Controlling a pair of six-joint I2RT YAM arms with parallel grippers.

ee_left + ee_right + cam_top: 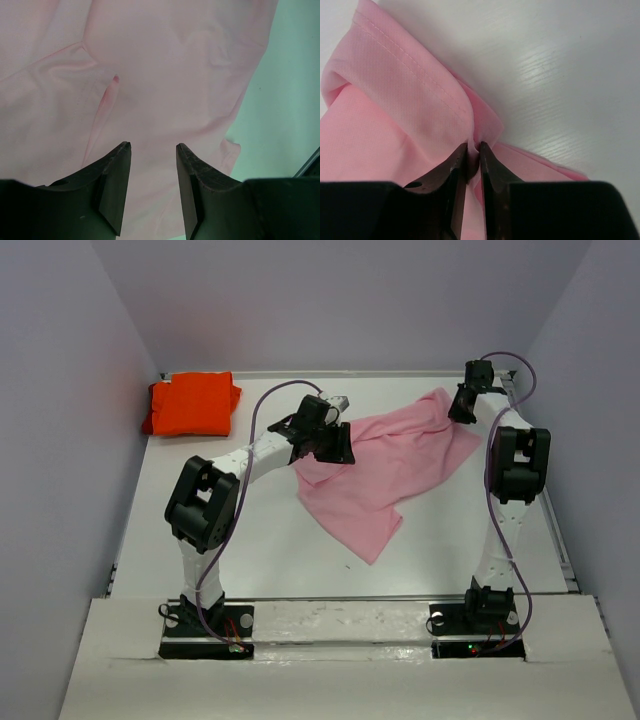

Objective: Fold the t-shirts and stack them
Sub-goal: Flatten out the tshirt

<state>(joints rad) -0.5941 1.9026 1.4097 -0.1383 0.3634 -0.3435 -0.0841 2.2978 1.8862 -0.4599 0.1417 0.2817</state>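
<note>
- 2 t-shirts are on the white table: a pink t-shirt and an orange t-shirt, well apart from each other.
- The orange t-shirt sits folded into a compact block in the far left corner of the table. Both grippers are well apart from it.
- The pink t-shirt lies unfolded and rumpled across the middle and far right of the table. It runs on a slant from its far right corner down to a point nearer the arm bases.
- The left gripper is over the left edge of the pink t-shirt. Its jaws stand apart with a clear gap and nothing is between them. Pink cloth with a few soft creases fills the view beyond them. The fingertips do not touch the cloth.
- The right gripper is at the far right corner of the pink t-shirt, near the table's far edge. Its jaws are pressed nearly together on a pinched fold of cloth, just beside a stitched hem, so it has hold of the pink t-shirt.
- In the right wrist view the gripped cloth bunches into the fingers, with bare table surface to its right.
</note>
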